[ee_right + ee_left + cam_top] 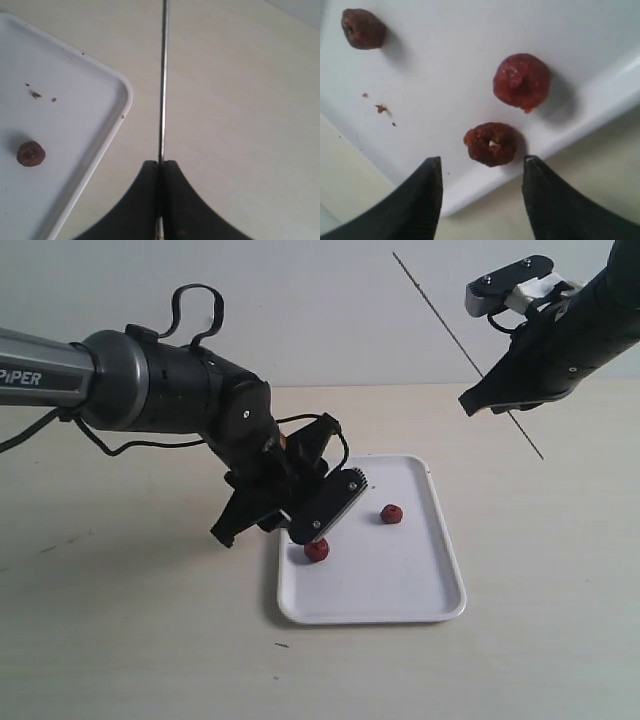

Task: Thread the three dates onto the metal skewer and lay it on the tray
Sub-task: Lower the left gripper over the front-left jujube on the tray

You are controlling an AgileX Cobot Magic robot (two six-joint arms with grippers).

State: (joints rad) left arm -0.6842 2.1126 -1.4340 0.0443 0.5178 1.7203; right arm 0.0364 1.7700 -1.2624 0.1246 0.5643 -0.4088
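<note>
One date point(491, 144) lies just inside the tray point(445, 75) rim, framed by the wide-spread left claw point(483, 160).
All three dates point(522, 81) are on the tray; this one sits low in the left wrist frame, hollow centre facing the camera. My judgement: descend straight, keep one finger clear of the rim, and pinch the sides so the hole stays free. The skewer point(435, 310), clamped in the right claw point(160, 162) at the exterior frame's upper right, hangs above the tabletop point(120, 640), its long axis slanting from top centre to lower right, longer end up-left.
</note>
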